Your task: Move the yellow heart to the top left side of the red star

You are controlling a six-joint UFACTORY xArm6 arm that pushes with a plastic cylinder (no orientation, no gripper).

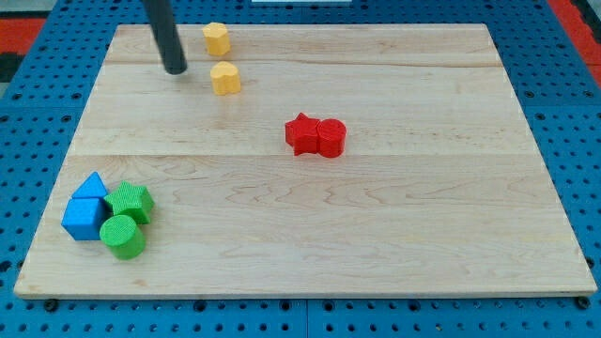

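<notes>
The dark rod comes down from the view's top left, and my tip (175,70) rests on the board. A yellow block that looks like the heart (225,79) lies just right of my tip with a small gap between them. A second yellow block (217,38), shape unclear, lies above it near the board's top edge. The red star (301,133) lies near the board's middle, down and to the right of the heart. A red cylinder (331,137) touches the star's right side.
At the lower left is a tight cluster: a blue triangle (93,185), a blue cube (84,219), a green block (130,201) and a green cylinder (123,237). The wooden board (423,235) lies on a blue pegboard surface.
</notes>
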